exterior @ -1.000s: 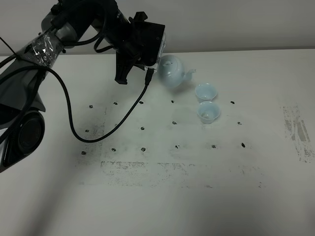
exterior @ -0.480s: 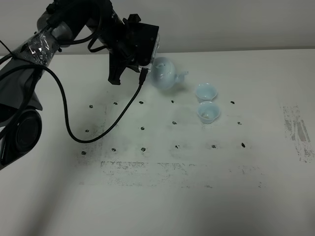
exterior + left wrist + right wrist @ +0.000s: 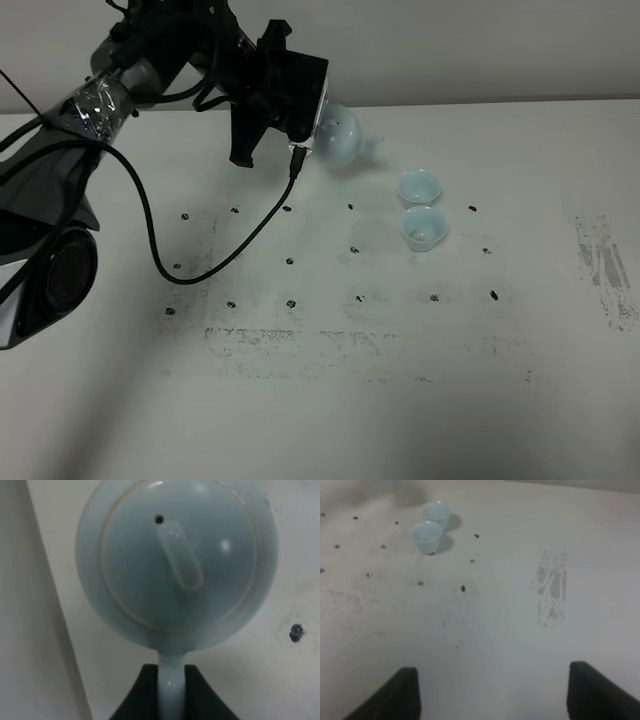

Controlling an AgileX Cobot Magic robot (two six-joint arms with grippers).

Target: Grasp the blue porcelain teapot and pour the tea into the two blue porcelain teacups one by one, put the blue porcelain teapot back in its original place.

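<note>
The left hand (image 3: 171, 687) is clamping the blue porcelain teapot (image 3: 338, 135) by its handle near the tabletop's (image 3: 400, 400) far edge, left of the far teacup (image 3: 419, 186) and near teacup (image 3: 423, 228). Whether they hold tea is unclear. The right hand (image 3: 492, 695) is idling open. Putting the teapot back seems pending.

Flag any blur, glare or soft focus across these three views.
Exterior high: the teapot is smeared by blur, both teacups crisp. Left wrist: teapot soft, small glare spots on its lid. Right wrist: whole frame hazy, right end effector only dark blobs.
</note>
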